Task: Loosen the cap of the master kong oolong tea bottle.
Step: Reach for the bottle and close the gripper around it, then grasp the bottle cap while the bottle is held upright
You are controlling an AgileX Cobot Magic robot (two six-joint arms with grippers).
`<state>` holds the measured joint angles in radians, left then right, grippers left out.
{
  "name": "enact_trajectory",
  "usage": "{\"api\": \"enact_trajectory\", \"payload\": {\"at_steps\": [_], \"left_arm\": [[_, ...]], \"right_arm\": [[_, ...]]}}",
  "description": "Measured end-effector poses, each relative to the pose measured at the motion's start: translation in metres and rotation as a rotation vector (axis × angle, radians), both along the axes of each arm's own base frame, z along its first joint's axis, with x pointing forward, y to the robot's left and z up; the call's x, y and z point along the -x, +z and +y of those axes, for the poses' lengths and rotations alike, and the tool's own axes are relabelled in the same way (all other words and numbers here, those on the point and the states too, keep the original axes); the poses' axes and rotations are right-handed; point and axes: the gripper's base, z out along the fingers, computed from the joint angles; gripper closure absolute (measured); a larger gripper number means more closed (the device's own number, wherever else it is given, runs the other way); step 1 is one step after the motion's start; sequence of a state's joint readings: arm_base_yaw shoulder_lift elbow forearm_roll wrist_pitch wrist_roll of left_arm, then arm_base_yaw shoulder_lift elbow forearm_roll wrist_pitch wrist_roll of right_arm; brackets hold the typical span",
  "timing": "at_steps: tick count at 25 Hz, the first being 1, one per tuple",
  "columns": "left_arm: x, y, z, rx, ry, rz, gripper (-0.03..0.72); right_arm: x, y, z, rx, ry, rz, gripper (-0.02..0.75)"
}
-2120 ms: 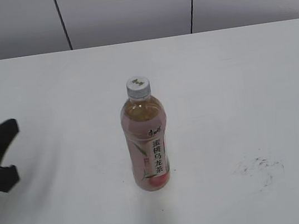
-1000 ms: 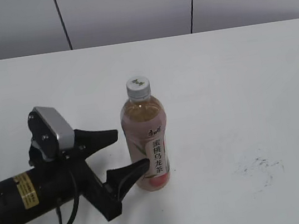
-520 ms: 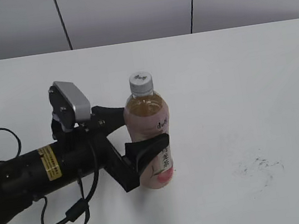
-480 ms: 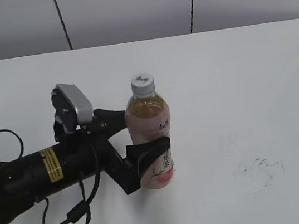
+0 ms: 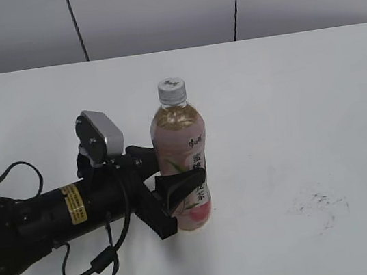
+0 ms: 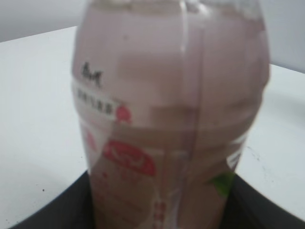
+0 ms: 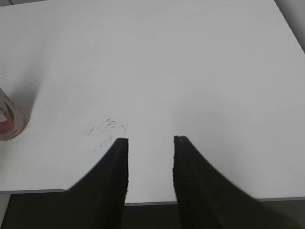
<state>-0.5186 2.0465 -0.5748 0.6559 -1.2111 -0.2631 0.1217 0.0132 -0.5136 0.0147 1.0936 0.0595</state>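
Observation:
The master kong oolong tea bottle (image 5: 177, 135) stands upright mid-table, with pale amber tea and a pink label. Its white-grey cap (image 5: 171, 89) is on top, with nothing touching it. My left gripper (image 5: 176, 170) comes in from the left and is shut on the bottle's labelled lower body, one finger on each side. In the left wrist view the bottle (image 6: 167, 95) fills the frame between the dark fingers (image 6: 162, 212). My right gripper (image 7: 150, 139) is open and empty above the table's front edge. The bottle's base (image 7: 9, 121) shows at the far left of that view.
The white table (image 5: 301, 92) meets a grey panelled wall (image 5: 151, 11) at the back. Dark scuff marks (image 5: 318, 204) lie right of the bottle and also show in the right wrist view (image 7: 107, 126). The table's front edge (image 7: 214, 199) is just under the right gripper.
My left arm came in from the left edge, put its open fingers around the bottle and closed on it. The bottle shifted slightly and now sits a little higher in view.

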Motion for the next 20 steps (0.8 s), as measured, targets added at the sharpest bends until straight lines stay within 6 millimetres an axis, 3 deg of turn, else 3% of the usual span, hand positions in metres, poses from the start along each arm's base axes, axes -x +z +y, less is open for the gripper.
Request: {"api": "enact_trajectory", "payload": {"at_steps": [4,8,16,20], "left_arm": [[0.001,0.0,-0.001,-0.004,-0.019,-0.005,0.309],[0.002,0.0,-0.001,-0.007,-0.026,-0.012,0.309],[0.007,-0.001,-0.003,-0.044,-0.104,-0.087,0.309],[0.007,-0.001,-0.003,-0.046,-0.109,-0.092,0.309]], "right_arm": [[-0.017,0.004,0.011,-0.02,0.092,0.065,0.489],[-0.05,0.011,0.026,-0.069,0.202,0.119,0.489],[-0.152,0.019,0.058,-0.159,0.412,0.44,0.489],[-0.199,0.031,0.079,-0.197,0.513,0.506,0.489]]}}
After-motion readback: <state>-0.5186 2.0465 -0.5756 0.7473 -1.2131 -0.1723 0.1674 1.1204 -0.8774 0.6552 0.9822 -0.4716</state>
